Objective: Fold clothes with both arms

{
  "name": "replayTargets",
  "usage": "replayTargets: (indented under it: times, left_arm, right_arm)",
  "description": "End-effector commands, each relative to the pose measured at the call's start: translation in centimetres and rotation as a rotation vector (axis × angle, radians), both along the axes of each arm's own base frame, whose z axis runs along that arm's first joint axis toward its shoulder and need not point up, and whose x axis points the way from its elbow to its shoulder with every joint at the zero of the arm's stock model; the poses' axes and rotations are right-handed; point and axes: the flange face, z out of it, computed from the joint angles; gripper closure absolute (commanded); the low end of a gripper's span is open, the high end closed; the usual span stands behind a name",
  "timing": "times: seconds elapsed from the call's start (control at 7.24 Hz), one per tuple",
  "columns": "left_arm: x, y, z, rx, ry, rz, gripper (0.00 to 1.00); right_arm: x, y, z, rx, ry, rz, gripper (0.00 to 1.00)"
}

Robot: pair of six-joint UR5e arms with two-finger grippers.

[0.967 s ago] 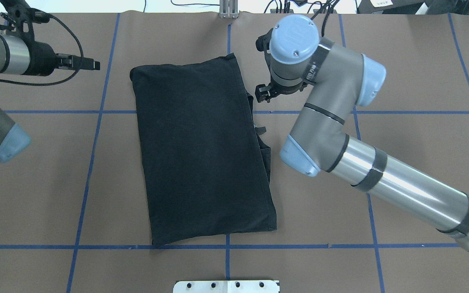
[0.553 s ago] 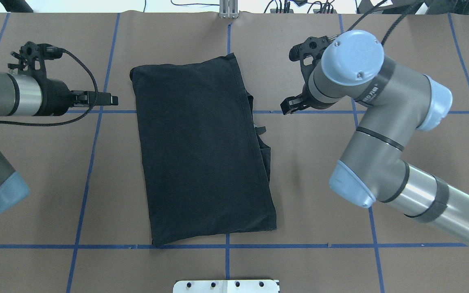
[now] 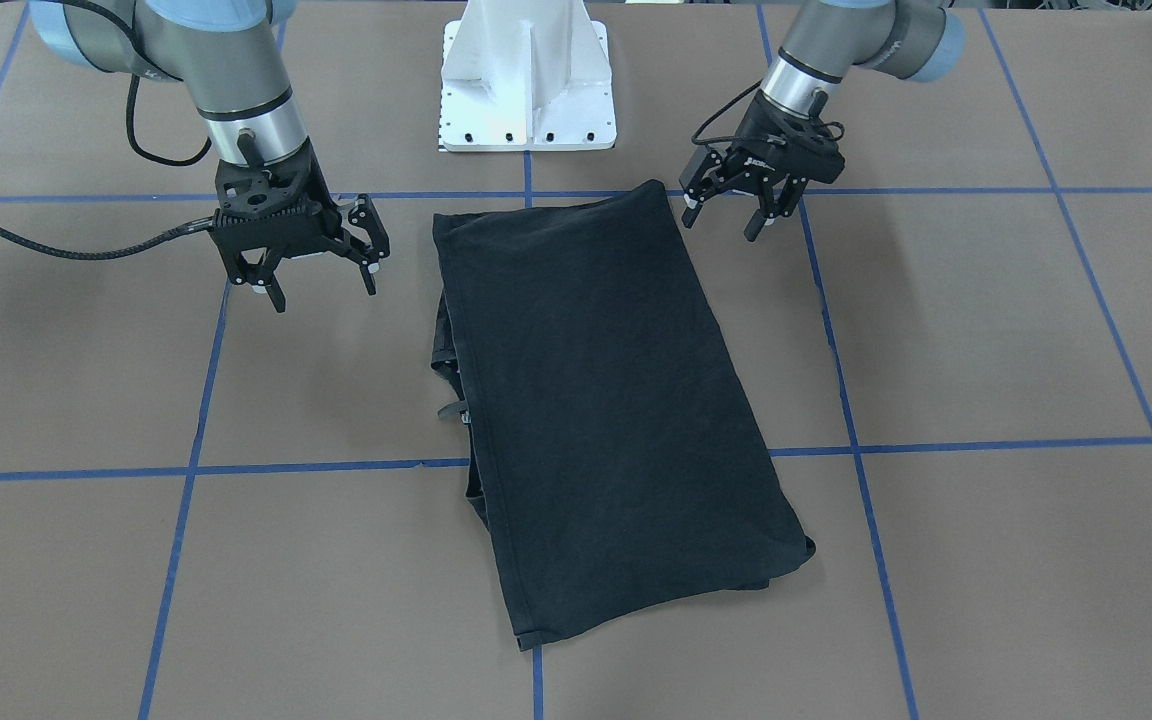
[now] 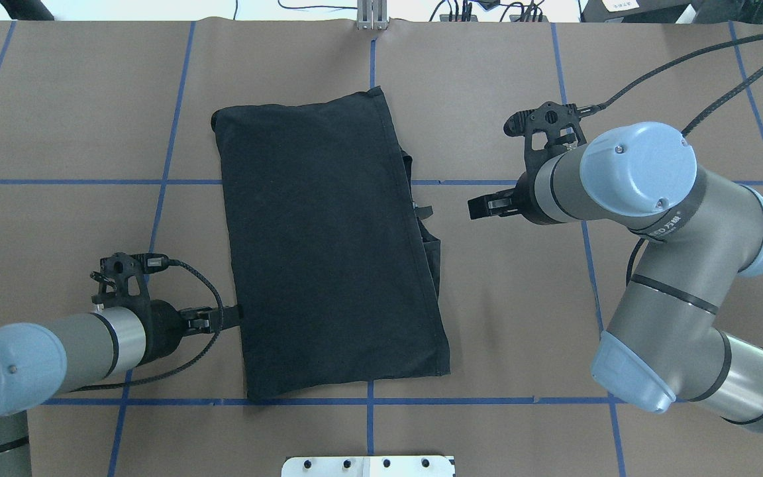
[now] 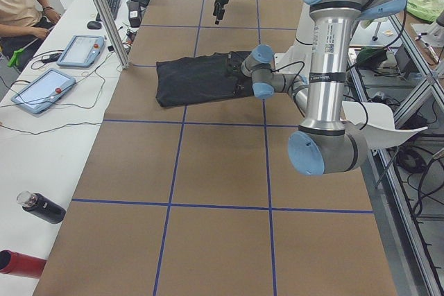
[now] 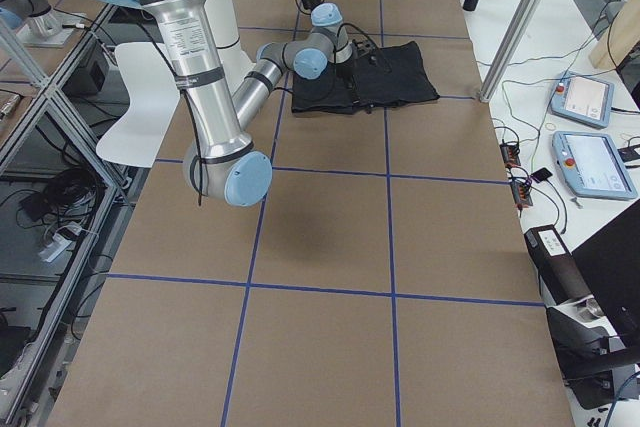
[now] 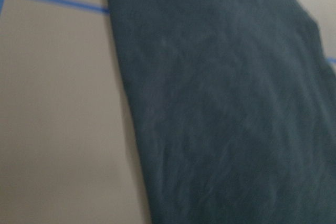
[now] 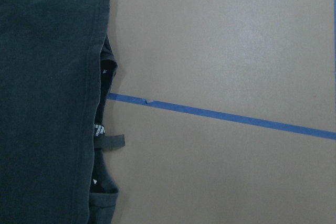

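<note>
Lying flat in the middle of the brown-papered table (image 4: 520, 318), the black T-shirt (image 4: 328, 245) is folded into one long rectangle, set a little askew to the blue tape lines (image 4: 487, 400). Its plain side faces up, with no print showing from where I stand. Along the edge on the robot's right, the lower layers stick out slightly from under the top fold, and a small dark tag (image 8: 109, 141) pokes sideways over the paper. Tiny white marks show on the cloth just beside it. The left gripper (image 3: 721, 222) hangs at the shirt's left edge, close to the corner nearest the white pedestal (image 3: 528, 75), with its fingers spread and nothing between them. It does not touch the cloth. The right gripper (image 3: 326, 295) sits on the other side, clearly apart from the shirt, with its fingers also spread wide and empty, pointing down at bare paper. The left wrist view is blurred and shows only the shirt's edge against the table.
</note>
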Motion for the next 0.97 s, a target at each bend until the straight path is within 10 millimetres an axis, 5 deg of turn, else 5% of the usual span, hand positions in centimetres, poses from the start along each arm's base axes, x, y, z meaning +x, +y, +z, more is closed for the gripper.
replayTargets:
  times: [0.0,0.41,0.83]
  left_arm:
    - [3.0,3.9,0.4,-0.03,-0.055,0.008,0.0]
    - [6.4,5.5,-2.3,-0.037,-0.11,0.043,0.03]
    - [8.1,7.9,-2.1,-0.038,-0.126,0.092,0.32]
  right_arm:
    - [0.1,0.1,0.0,0.004,-0.005,0.003,0.0]
    - [0.1,-0.1,0.0,0.01,0.001,0.014,0.0]
    - [-0.1,0.0,0.0,0.012,0.001,0.012,0.0]
